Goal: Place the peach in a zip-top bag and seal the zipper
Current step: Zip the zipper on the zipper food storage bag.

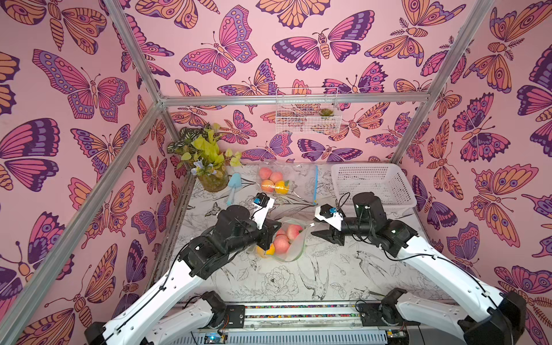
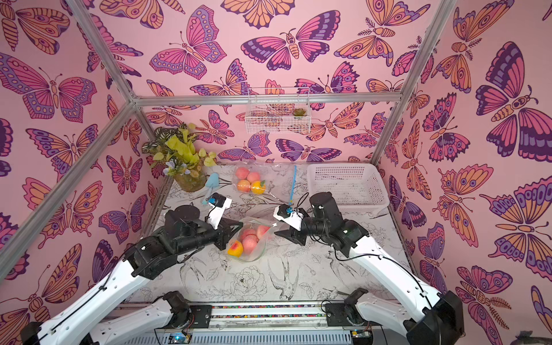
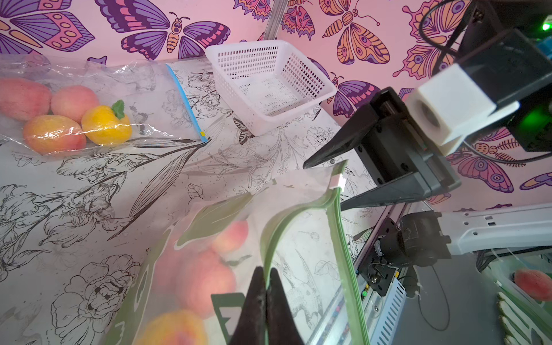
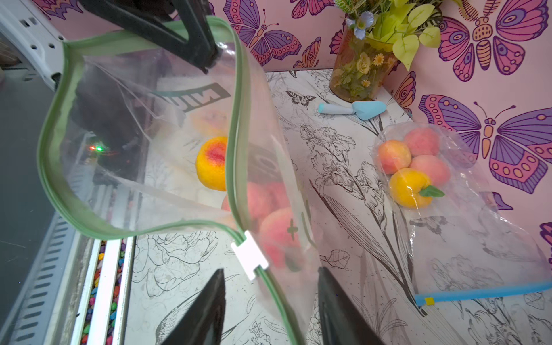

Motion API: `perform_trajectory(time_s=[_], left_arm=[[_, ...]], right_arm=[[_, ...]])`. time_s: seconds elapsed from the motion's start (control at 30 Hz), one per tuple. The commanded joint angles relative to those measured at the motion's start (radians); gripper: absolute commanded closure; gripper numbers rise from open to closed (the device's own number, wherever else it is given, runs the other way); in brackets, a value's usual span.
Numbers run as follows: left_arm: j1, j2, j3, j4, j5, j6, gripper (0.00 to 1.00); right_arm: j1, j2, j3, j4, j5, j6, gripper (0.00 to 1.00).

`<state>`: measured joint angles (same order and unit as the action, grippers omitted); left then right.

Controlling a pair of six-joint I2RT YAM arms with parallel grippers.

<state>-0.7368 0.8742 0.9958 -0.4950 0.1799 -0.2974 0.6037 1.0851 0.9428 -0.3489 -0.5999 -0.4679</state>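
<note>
Facing the zipper slider (image 4: 250,254), right end effector (image 4: 271,270) gapes.

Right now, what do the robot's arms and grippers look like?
The left arm and right arm have smooth white shells with black joints and thin black cables running along them. Each wrist carries a small white camera block. The left gripper and right gripper are black, with two pointed, wedge-shaped fingers.

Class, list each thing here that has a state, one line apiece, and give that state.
green-zip bag: mouth open, rim lifted, peaches inside.
white slider: at the zipper's end, ungripped.
left gripper: shut on the green-zip bag's rim.
right gripper: open, facing the white slider.
blue-zip bag: lying flat, fruit inside.
white basket: empty.
</note>
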Motion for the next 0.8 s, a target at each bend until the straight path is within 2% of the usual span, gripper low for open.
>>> perform_trajectory(time_s=[0.0,0.23,0.3,0.37,0.43,0.53,0.6,0.7,0.77], left_arm=[[0.008,-0.018,-0.011,0.019,-0.003,-0.008,1.00],[0.008,-0.014,-0.014,0.025,-0.020,-0.012,1.00],[0.007,-0.011,-0.014,0.029,-0.020,-0.013,1.00],[0.008,-0.007,-0.012,0.031,-0.020,-0.011,1.00],[0.007,-0.003,-0.007,0.031,-0.029,-0.004,1.00],[0.007,0.005,0.012,0.030,-0.048,0.029,0.78],[0.008,0.012,0.038,0.033,-0.056,0.068,0.57],[0.008,0.031,0.089,0.035,-0.050,0.155,0.42],[0.007,0.049,0.123,0.036,-0.035,0.216,0.37]], right_arm=[[-0.003,0.002,0.039,-0.052,-0.074,-0.018,0.58],[-0.003,0.005,0.041,-0.070,-0.100,-0.002,0.75],[-0.003,0.003,0.039,-0.074,-0.098,0.002,0.84],[-0.003,-0.003,0.043,-0.079,-0.092,0.008,0.99],[-0.002,-0.012,0.049,-0.085,-0.089,0.013,1.00],[-0.001,-0.022,0.060,-0.098,-0.085,0.026,1.00],[-0.001,-0.025,0.063,-0.102,-0.077,0.030,1.00],[-0.001,-0.026,0.068,-0.105,-0.062,0.033,1.00],[-0.001,-0.024,0.071,-0.107,-0.058,0.040,1.00]])
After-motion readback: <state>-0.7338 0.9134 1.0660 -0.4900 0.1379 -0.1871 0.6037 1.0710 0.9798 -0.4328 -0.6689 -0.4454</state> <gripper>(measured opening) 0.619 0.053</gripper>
